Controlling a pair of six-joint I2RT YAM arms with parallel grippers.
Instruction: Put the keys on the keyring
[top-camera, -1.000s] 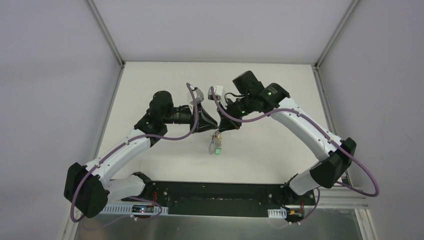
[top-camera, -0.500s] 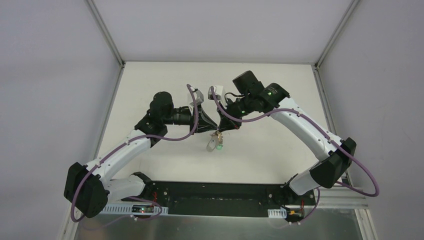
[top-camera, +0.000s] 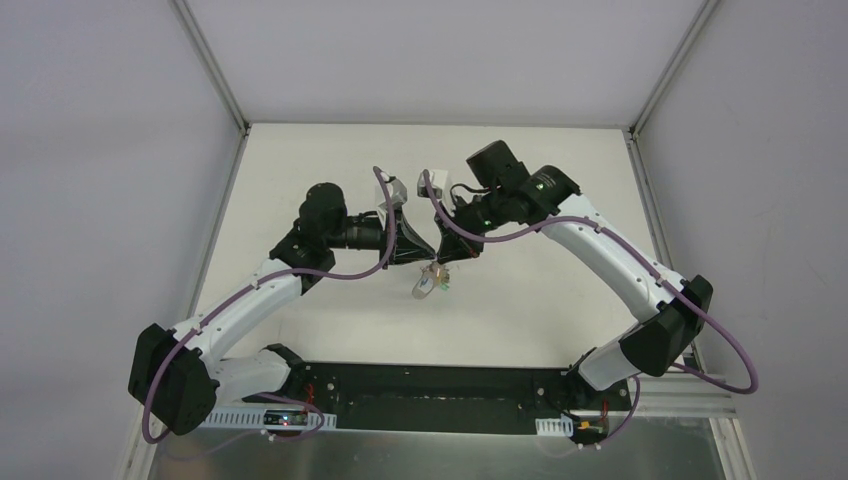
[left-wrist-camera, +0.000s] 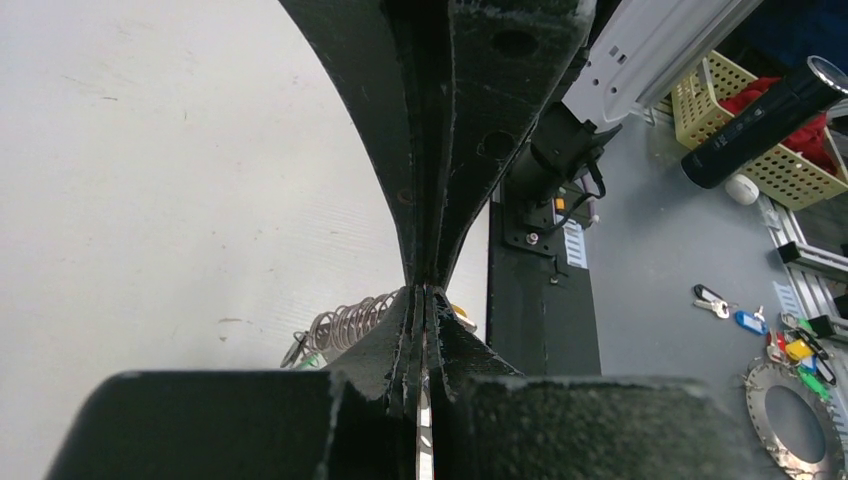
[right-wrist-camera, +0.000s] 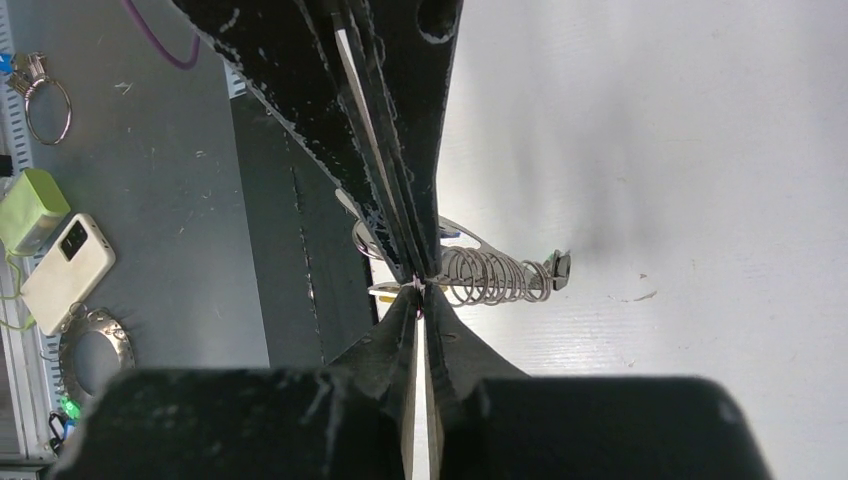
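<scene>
My left gripper (top-camera: 432, 259) and right gripper (top-camera: 443, 260) meet tip to tip above the white table, both shut. In the right wrist view the thin silver keyring (right-wrist-camera: 462, 233) crosses the left fingers (right-wrist-camera: 385, 150), which pinch it. A silver coil spring (right-wrist-camera: 495, 275) and a green key (top-camera: 439, 287) dangle from it. My right gripper (right-wrist-camera: 418, 289) pinches a small key with a yellow-orange head (right-wrist-camera: 388, 293) at the ring. The left wrist view shows my left gripper (left-wrist-camera: 422, 293), the spring (left-wrist-camera: 345, 320) and the yellow head (left-wrist-camera: 461, 313). What exactly lies between the pads is hidden.
The black base plate (top-camera: 430, 395) runs along the table's near edge. Off the table lie spare coloured keys (left-wrist-camera: 795, 350), a yellow basket (left-wrist-camera: 715, 95), a black torch (left-wrist-camera: 770, 115), a phone (right-wrist-camera: 68, 270) and a loose ring (right-wrist-camera: 47, 108). Grey walls enclose the table.
The dangling keys and spring have swung up a little toward the fingertips. My left gripper has closed from slightly open and my right stays shut, tip to tip, at almost the same spot.
</scene>
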